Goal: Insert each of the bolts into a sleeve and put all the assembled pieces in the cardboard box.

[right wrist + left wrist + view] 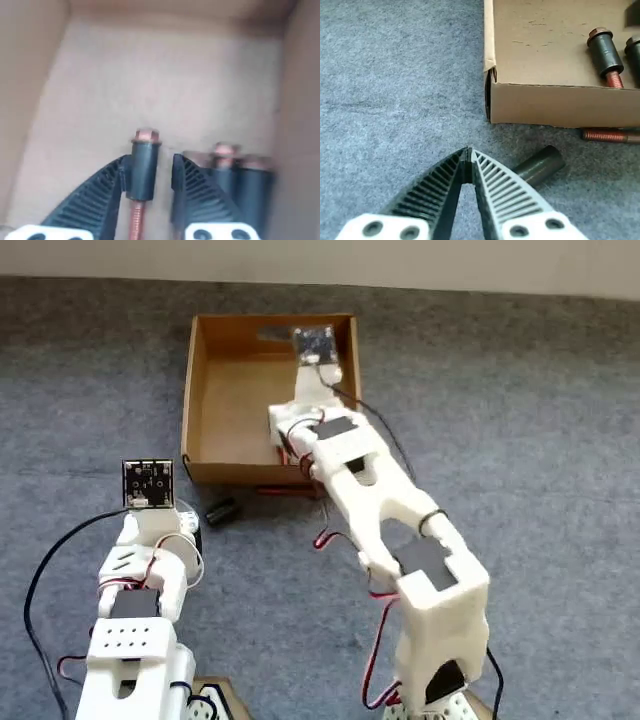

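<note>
My left gripper (468, 151) is shut and empty, low over the grey carpet. A bare black sleeve (540, 165) lies just beside its fingertips, near the cardboard box (545, 105). A loose copper bolt (607, 135) lies on the carpet against the box's front wall. Inside the box my right gripper (148, 161) is open, its fingers on either side of an assembled bolt-and-sleeve piece (141, 167); one finger (107, 192) touches it and a gap shows on the other side. Three more assembled pieces (240, 172) lie beside it. The sleeve (220, 510) and the box (200, 390) show from above.
The right arm (380, 500) stretches across the box's front wall, over the loose bolt (285, 490). Red and black cables trail beside it. Open carpet lies to the left of and behind the left arm (140, 580).
</note>
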You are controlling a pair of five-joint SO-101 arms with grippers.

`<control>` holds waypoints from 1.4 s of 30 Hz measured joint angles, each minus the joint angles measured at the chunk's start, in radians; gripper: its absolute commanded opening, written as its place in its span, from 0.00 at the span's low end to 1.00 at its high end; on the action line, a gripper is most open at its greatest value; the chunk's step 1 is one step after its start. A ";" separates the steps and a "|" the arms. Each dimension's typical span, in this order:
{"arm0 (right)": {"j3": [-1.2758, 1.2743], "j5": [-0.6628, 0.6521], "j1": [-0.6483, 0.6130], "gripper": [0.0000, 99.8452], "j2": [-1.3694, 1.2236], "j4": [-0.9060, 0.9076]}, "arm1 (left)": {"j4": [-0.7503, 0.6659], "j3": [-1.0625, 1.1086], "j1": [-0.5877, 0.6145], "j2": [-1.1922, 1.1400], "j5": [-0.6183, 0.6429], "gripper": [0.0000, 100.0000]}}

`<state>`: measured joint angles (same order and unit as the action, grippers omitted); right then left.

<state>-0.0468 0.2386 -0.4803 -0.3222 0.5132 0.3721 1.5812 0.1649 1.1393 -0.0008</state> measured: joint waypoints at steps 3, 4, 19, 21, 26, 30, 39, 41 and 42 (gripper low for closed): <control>0.000 0.000 0.031 0.12 0.153 0.109 | 0.000 0.000 0.000 0.000 0.000 0.01; -0.002 0.000 0.046 0.12 0.204 0.157 | 0.000 0.000 0.000 0.000 0.000 0.01; -0.351 0.000 -0.009 0.12 0.612 0.353 | -0.005 0.000 0.127 0.000 -0.005 0.01; -0.400 0.000 -0.061 0.12 0.614 0.348 | -0.006 0.000 0.167 0.000 -0.003 0.01; -0.569 0.000 -0.181 0.12 0.614 0.190 | -0.006 0.000 0.192 0.000 -0.003 0.01; -0.698 0.000 -0.256 0.12 0.614 0.000 | -0.006 0.000 0.192 0.000 -0.003 0.01; -0.756 0.000 -0.370 0.12 0.592 -0.196 | -0.006 -0.003 0.318 0.000 0.040 0.01; -0.743 0.000 -0.397 0.12 0.545 -0.199 | -0.006 -0.003 0.356 0.000 0.100 0.01; -0.726 0.000 -0.405 0.12 0.509 -0.199 | -0.015 -0.003 0.370 0.000 0.124 0.01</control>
<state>-0.7725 0.2386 -0.8853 0.1872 0.3138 0.3567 1.5781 0.5347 1.1393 0.1235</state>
